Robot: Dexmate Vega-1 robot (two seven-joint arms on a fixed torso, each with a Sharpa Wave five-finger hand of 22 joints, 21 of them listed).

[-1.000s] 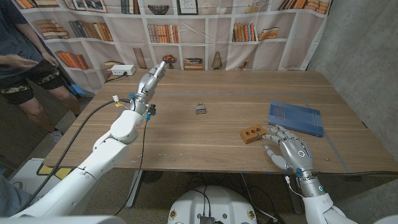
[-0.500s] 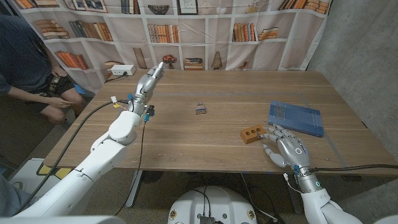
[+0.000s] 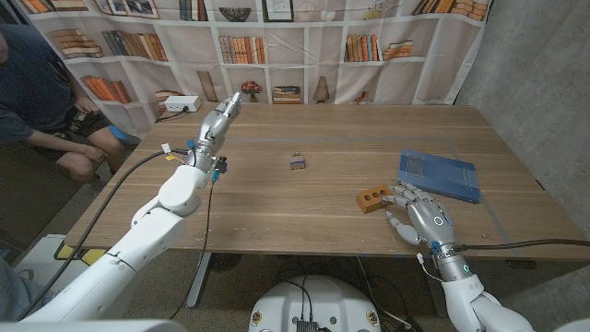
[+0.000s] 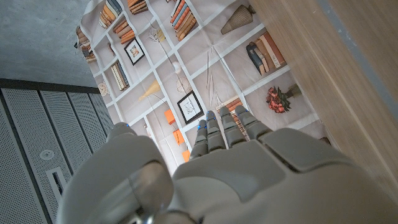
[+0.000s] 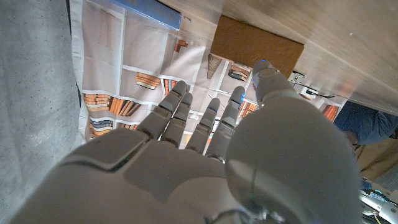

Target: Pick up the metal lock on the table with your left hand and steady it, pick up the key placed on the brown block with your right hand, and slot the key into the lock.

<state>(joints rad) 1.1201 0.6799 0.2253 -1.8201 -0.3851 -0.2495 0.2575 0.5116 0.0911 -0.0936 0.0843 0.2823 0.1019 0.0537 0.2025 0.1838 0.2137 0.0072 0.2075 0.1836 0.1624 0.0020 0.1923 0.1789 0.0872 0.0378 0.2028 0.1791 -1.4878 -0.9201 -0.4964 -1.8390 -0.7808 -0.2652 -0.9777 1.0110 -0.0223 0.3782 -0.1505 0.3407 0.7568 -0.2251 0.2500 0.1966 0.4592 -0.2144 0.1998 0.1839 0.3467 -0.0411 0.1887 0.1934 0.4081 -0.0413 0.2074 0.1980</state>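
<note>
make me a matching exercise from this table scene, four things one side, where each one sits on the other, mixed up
Things:
1. metal lock
2. brown block
3. blue book
4. left hand

Places:
A. right side of the table, beyond the right hand
B. far left of the table, fingers stretched toward the shelf backdrop
C. middle of the table, alone
D. just in front of the right hand's fingertips

Pairs: 1-C, 2-D, 3-A, 4-B

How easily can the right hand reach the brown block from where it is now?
Probably easily: the right hand is open, its fingers already beside the brown block, with nothing between them. The blue book lies beyond, clear of the path.
</note>
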